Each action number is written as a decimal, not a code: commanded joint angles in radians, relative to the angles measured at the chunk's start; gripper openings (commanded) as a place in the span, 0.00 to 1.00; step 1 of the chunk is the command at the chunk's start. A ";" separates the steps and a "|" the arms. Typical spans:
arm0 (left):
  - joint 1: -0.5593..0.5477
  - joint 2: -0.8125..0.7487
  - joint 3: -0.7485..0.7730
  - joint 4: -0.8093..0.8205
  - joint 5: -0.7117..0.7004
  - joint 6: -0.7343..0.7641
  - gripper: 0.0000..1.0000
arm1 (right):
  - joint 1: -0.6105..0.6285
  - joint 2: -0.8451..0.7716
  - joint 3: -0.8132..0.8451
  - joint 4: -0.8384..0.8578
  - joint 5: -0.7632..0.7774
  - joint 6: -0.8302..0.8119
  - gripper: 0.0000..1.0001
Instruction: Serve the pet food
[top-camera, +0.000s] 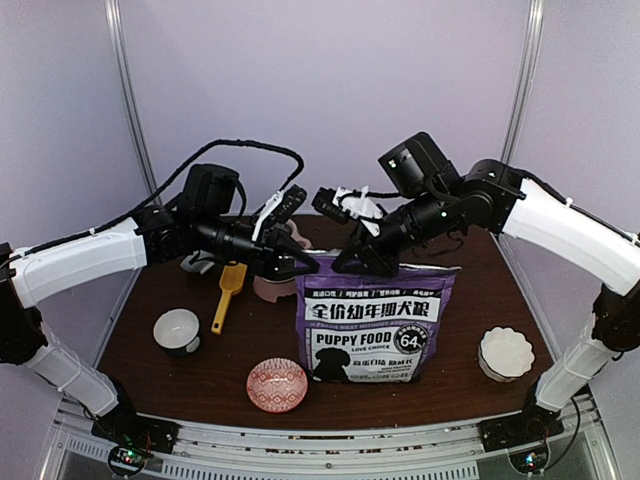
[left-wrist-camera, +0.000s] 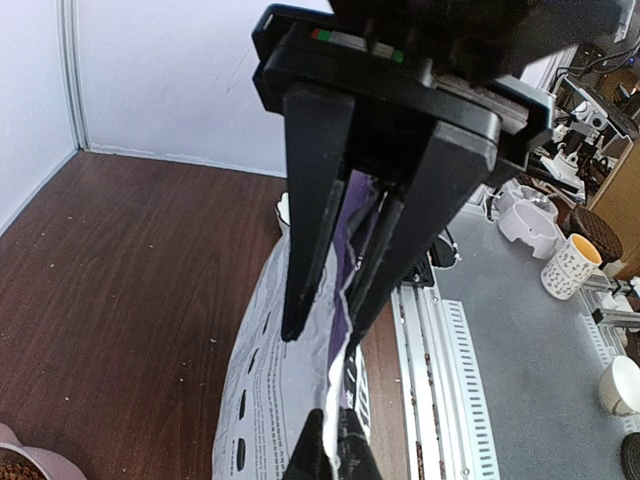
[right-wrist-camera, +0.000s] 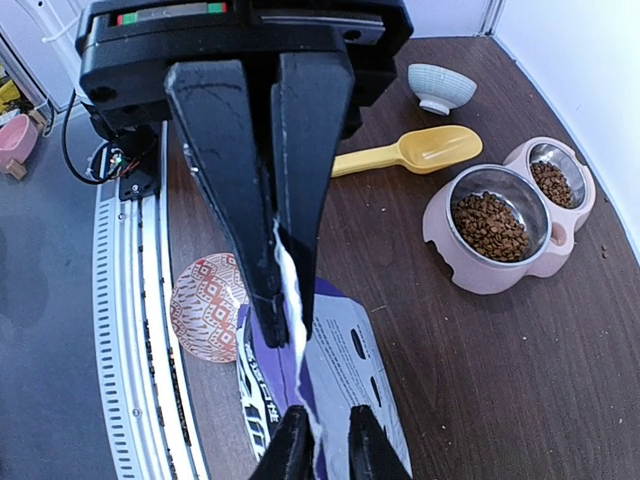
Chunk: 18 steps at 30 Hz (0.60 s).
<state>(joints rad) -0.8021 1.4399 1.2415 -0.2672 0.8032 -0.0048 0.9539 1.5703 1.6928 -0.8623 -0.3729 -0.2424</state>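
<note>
The purple "PUPPY FOOD" bag (top-camera: 375, 320) stands upright at the table's middle, its white back (right-wrist-camera: 350, 370) facing the far side. My left gripper (top-camera: 298, 263) is shut on the bag's top left corner; in the left wrist view the gripper (left-wrist-camera: 328, 335) has the bag's thin edge (left-wrist-camera: 270, 400) between its fingers. My right gripper (top-camera: 355, 265) straddles the top edge just to the right; in the right wrist view the gripper (right-wrist-camera: 290, 325) has the white seam between its open fingers. Brown pet food (right-wrist-camera: 490, 225) fills both steel cups of the pink double feeder (right-wrist-camera: 500, 270) behind the bag.
A yellow scoop (top-camera: 228, 292) lies left of the feeder (top-camera: 266, 289). A white bowl (top-camera: 177, 330) stands front left, a red patterned bowl (top-camera: 277, 385) in front of the bag, a scalloped white bowl (top-camera: 505, 352) front right. Grey walls stand close behind and beside the table.
</note>
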 joint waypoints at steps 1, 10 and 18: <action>0.002 -0.021 -0.005 0.031 0.011 0.009 0.00 | -0.004 -0.038 -0.015 -0.058 0.101 -0.023 0.18; 0.004 -0.020 -0.004 0.032 0.010 0.011 0.00 | -0.004 -0.056 -0.012 -0.123 0.121 -0.054 0.16; 0.009 -0.018 -0.002 0.033 0.013 0.010 0.00 | -0.004 -0.093 -0.039 -0.120 0.161 -0.064 0.00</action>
<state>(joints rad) -0.8021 1.4399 1.2415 -0.2558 0.7944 -0.0048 0.9604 1.5291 1.6768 -0.9264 -0.3111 -0.2932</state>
